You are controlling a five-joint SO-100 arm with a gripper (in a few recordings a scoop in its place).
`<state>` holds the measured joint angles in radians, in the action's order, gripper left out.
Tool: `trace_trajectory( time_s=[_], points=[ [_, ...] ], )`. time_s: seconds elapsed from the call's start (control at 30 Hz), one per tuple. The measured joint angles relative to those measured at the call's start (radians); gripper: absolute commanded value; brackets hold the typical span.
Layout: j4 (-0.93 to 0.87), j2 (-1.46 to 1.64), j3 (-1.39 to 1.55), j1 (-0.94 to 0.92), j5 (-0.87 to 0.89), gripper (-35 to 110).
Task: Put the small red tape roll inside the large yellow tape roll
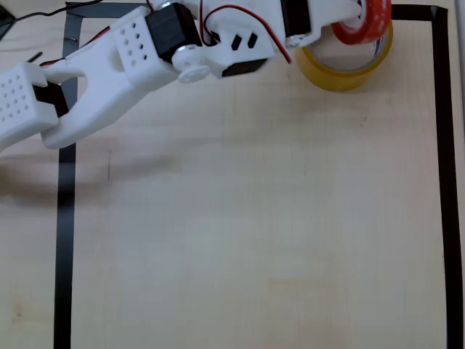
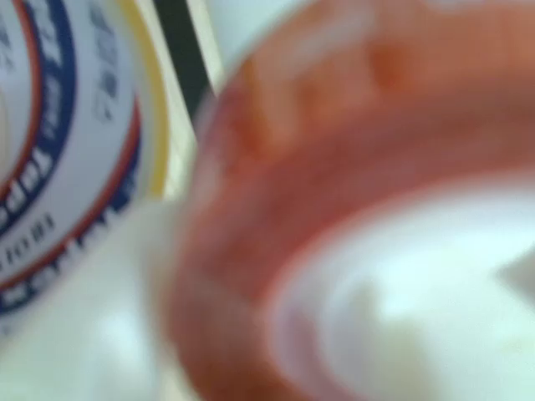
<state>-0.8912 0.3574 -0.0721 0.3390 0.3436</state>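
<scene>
Honestly a lot is hidden from me right now. In the overhead view the white arm (image 1: pixel 145 51) reaches across the table's far edge from the left, and its front end covers the gripper (image 1: pixel 347 18), so I can't tell how wide the fingers are or whether they actually pinch anything. The small red tape roll (image 1: pixel 374 22) sits right at the arm's tip, cut off by the top of the picture, only its lower part showing. It's tilted, leaning over the far rim of the large yellow tape roll (image 1: pixel 349 69), overlapping it, though I can't tell if it's touching or held just above. The yellow roll lies flat near the table's far right corner, hole facing up, its left side partly under the arm. In the wrist view everything is a blur: the red roll (image 2: pixel 251 209) fills most of the shot, white core toward the lower right, and the yellow roll's printed white core (image 2: pixel 75 142) with red and blue lettering shows at the left. Black tape (image 1: pixel 65 240) borders the pale wooden table (image 1: pixel 247 240) along the left and right edges, and the arm carries red wires (image 1: pixel 247 18) on top.
</scene>
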Motion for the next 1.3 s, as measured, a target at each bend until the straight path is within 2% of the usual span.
trace_trajectory(
  time_s=[0.5,0.57,0.67,0.73,1.07,1.3],
  points=[
    [-0.074,-0.02,-0.034,0.003,0.003,21],
    [-0.083,-0.02,-0.034,0.009,0.003,18],
    [-0.087,-0.02,-0.034,0.011,0.003,0],
    [-0.083,-0.02,-0.034,0.005,0.003,0],
    [0.212,-0.044,-0.034,-0.018,0.061,0],
    [0.287,-0.115,-0.032,-0.028,0.225,0]
  ],
)
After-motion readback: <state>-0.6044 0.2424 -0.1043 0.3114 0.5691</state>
